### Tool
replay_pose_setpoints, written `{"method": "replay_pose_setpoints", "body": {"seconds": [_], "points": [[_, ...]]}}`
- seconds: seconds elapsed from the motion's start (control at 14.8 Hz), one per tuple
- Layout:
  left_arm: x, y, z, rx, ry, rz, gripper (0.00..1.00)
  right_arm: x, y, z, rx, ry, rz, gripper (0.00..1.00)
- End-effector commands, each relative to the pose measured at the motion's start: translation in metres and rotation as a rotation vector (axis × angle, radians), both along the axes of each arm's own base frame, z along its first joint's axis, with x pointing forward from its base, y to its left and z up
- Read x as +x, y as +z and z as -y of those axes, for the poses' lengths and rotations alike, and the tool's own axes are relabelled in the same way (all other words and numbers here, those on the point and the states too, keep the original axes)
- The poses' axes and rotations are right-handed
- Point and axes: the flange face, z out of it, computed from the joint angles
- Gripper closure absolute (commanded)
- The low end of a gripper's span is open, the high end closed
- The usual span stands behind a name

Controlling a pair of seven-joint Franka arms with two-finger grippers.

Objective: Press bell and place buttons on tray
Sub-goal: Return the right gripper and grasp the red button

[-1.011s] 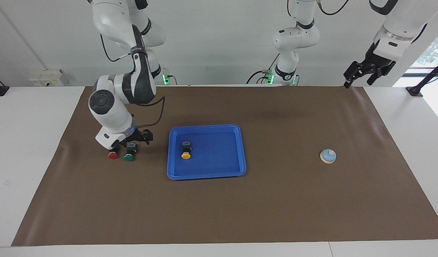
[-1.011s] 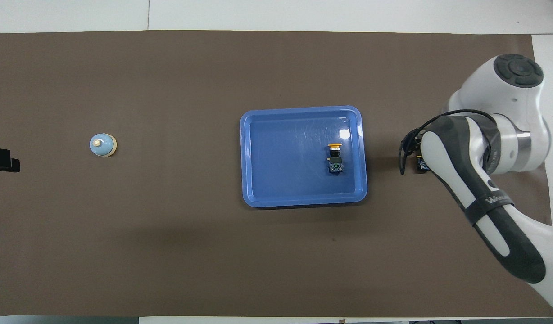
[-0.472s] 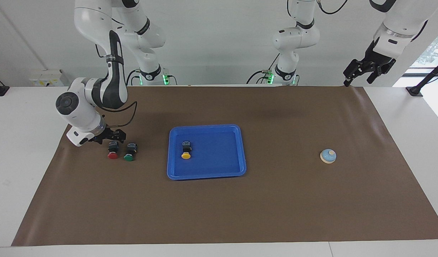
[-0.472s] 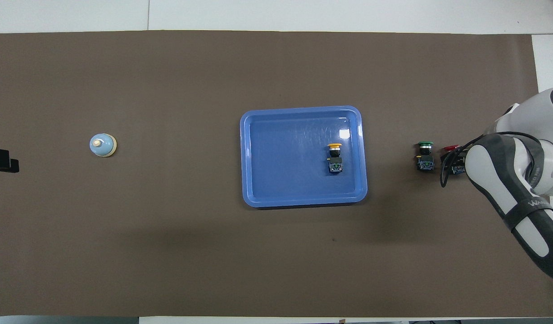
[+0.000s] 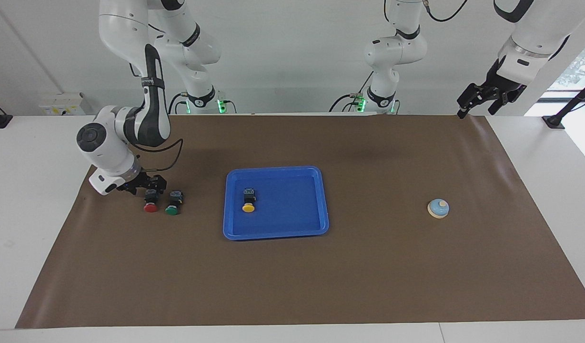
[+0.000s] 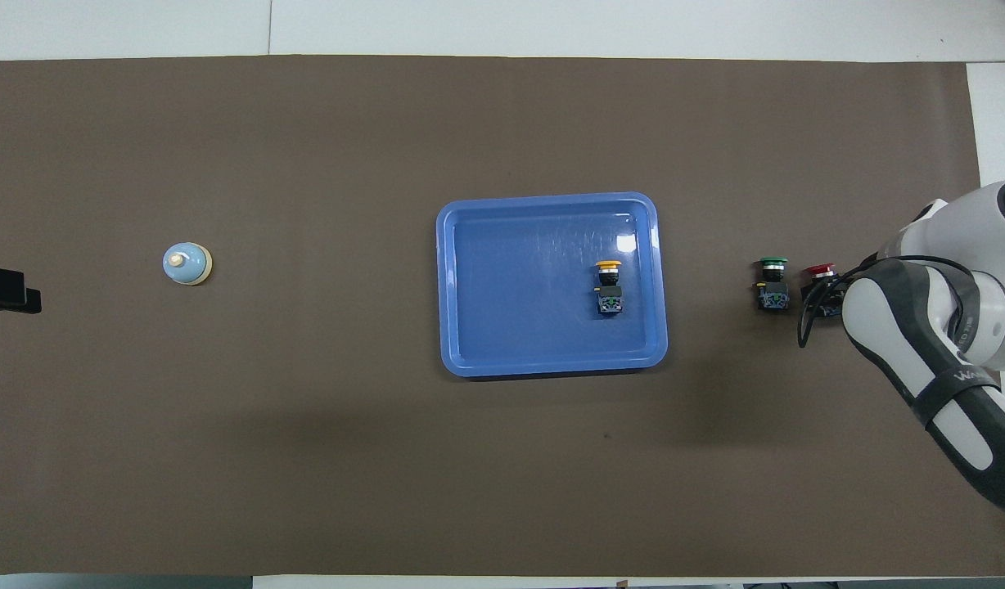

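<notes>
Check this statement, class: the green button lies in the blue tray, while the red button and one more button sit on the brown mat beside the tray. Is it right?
Not quite. The button in the blue tray is the yellow button, as the overhead view shows. The green button is the one on the brown mat with the red button, beside the tray toward the right arm's end.

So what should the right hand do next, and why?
Probably close on the red button and lift it toward the tray: the right hand is down at that button's black body, only the yellow button is in the tray, and the green button waits alongside.
</notes>
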Motion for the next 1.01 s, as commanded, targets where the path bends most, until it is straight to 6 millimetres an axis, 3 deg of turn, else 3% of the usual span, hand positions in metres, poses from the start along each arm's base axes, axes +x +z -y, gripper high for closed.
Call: {"method": "replay_pose_setpoints", "body": {"seconds": [0.0, 0.07, 0.2, 0.4, 0.54, 0.74, 0.94], "points": [[-0.007, 0.019, 0.000, -0.002, -0.006, 0.020, 0.00, -0.005, -0.006, 0.006, -0.011, 0.027, 0.017, 0.21], [-0.014, 0.028, 0.000, -0.001, -0.003, 0.030, 0.00, -0.005, -0.007, 0.005, -0.010, 0.028, 0.013, 0.32], [-0.017, 0.032, 0.000, 0.000, -0.001, 0.038, 0.00, -0.005, -0.007, 0.002, -0.009, 0.031, 0.007, 0.70], [-0.017, 0.032, 0.002, 0.000, -0.004, 0.038, 0.00, -0.004, -0.004, -0.003, -0.007, 0.039, -0.005, 0.97], [-0.017, 0.032, 0.002, 0.000, -0.004, 0.038, 0.00, 0.004, 0.008, -0.016, -0.005, 0.063, -0.023, 1.00], [-0.017, 0.031, 0.002, 0.000, -0.004, 0.037, 0.00, 0.030, 0.059, -0.054, -0.009, 0.117, -0.054, 1.00], [-0.017, 0.032, 0.002, 0.000, -0.004, 0.038, 0.00, 0.047, 0.107, -0.117, -0.026, 0.121, -0.057, 1.00]]}}
